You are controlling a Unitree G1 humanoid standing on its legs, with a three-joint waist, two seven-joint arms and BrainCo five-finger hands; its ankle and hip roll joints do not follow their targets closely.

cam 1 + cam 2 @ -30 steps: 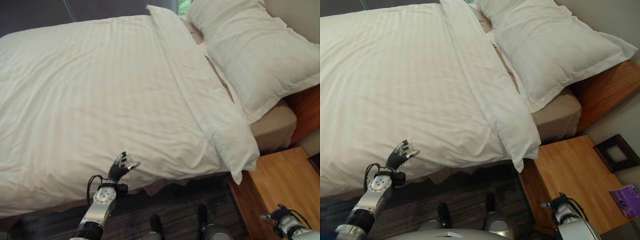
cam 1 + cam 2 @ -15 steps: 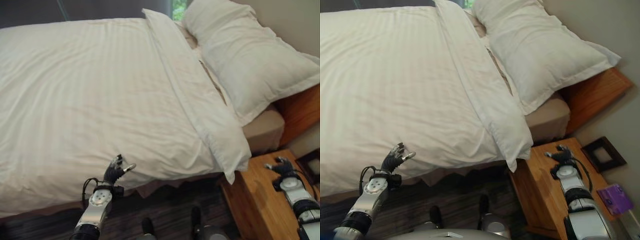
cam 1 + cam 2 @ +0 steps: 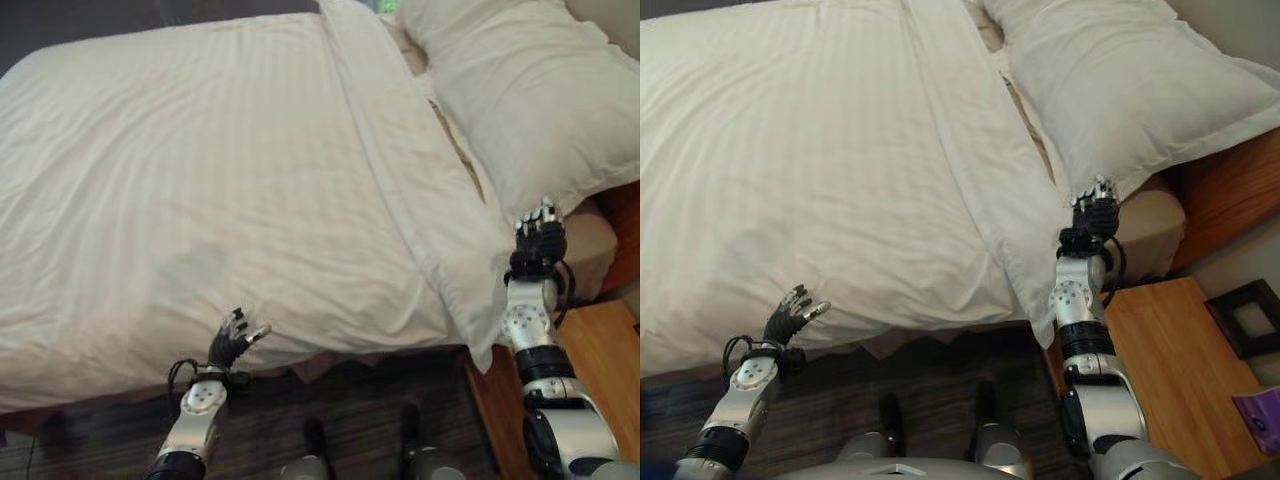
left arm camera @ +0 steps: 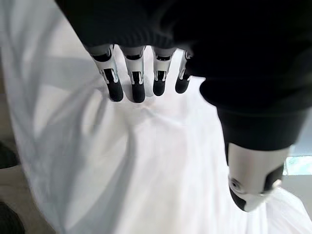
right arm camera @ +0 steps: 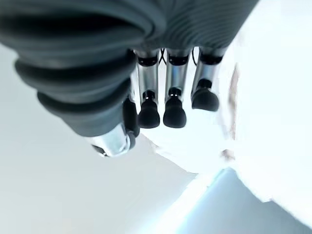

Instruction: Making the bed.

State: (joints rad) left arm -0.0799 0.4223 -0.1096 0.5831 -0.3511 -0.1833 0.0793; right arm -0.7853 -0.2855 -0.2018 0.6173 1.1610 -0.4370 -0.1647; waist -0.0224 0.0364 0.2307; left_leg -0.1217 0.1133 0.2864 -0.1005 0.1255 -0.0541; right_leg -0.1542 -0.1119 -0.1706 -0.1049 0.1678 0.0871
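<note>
A white striped duvet (image 3: 200, 180) covers the bed, its top turned back in a folded band (image 3: 400, 170). A large white pillow (image 3: 520, 90) lies at the head on the tan sheet (image 3: 597, 235). My left hand (image 3: 235, 343) is open at the duvet's near edge, its fingers (image 4: 136, 83) straight just above the rumpled cloth (image 4: 146, 161). My right hand (image 3: 1095, 215) is raised and closed beside the folded band's hanging corner, below the pillow's near corner; its fingers (image 5: 173, 105) hold nothing.
A wooden nightstand (image 3: 1170, 350) stands to the right of the bed, close to my right arm. The wooden headboard (image 3: 1230, 190) runs behind the pillow. A dark picture frame (image 3: 1245, 320) and a purple item (image 3: 1265, 420) lie at the nightstand's far edge. Dark carpet (image 3: 350, 400) runs along the bed's side.
My right arm has risen from over the nightstand to the bed's corner below the pillow. The left hand has stayed at the duvet's edge. The camera has shifted.
</note>
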